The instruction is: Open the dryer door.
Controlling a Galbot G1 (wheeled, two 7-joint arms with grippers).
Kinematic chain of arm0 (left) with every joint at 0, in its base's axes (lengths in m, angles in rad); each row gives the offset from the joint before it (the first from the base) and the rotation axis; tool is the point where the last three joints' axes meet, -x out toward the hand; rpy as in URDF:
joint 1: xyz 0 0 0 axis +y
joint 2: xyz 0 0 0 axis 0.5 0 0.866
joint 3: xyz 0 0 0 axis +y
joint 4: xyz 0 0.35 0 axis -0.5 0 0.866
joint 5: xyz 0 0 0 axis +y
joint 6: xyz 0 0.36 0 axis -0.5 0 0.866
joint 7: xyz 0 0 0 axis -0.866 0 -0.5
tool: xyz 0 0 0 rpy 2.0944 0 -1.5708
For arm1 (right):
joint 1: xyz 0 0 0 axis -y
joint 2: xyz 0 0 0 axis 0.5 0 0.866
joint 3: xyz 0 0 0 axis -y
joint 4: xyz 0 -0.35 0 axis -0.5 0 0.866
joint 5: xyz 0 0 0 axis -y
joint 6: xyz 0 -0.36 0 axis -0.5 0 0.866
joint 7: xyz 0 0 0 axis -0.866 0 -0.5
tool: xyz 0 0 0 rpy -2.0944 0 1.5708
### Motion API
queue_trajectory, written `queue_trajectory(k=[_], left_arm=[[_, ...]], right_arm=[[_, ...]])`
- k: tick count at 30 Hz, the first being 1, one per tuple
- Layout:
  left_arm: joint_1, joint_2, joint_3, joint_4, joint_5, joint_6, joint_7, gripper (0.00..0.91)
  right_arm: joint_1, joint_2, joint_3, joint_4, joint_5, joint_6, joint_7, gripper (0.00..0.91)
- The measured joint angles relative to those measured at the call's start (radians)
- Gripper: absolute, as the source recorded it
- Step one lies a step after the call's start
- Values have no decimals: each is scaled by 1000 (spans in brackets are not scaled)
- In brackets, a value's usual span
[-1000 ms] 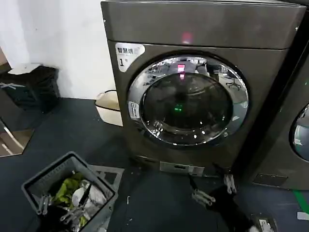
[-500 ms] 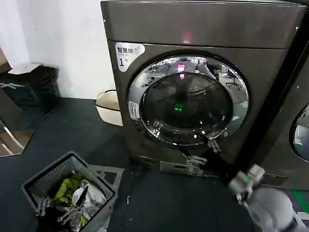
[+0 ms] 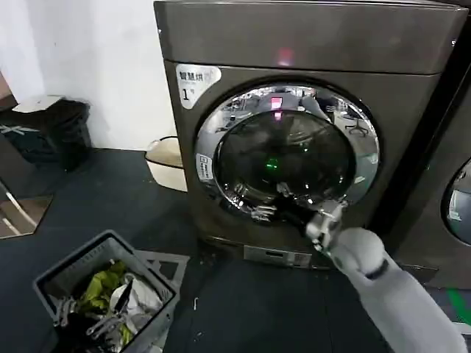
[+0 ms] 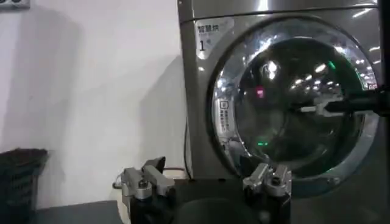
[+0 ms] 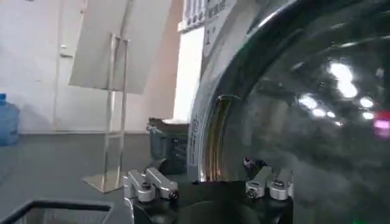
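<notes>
Dryer door (image 3: 287,151) shut, centred on dryer (image 3: 309,44) front. Right end effector (image 3: 266,202) spread at lower chrome ring. Door judged heavy, stiff, slippery; best gripped at left rim recess. Left end effector (image 4: 207,182) spread, parked low left.

Dryer (image 3: 309,44) at centre far, dryer door (image 3: 287,151) on its front, right claw (image 3: 268,202) before the door's lower part, basket (image 3: 88,268) on the floor near left, left claw (image 3: 81,316) over it, neighbouring machine (image 3: 449,213) at right.
</notes>
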Motion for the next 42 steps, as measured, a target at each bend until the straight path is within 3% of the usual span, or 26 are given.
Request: queue_trajectory(k=[13, 24, 31, 42], left_arm=[[-10, 2, -17, 0, 1, -2, 6, 907], [-20, 1, -21, 5, -4, 0, 15, 907], [-27, 4, -20, 4, -22, 8, 40, 907], [-100, 108, -48, 48, -140, 39, 8, 907]], right_arm=[[148, 128, -105, -193, -1, -1, 5, 907], [200, 204, -127, -285, -3, 0, -1, 907], [197, 188, -118, -278, 37, -14, -122, 907], [127, 74, -89, -158, 52, -30, -364, 907]])
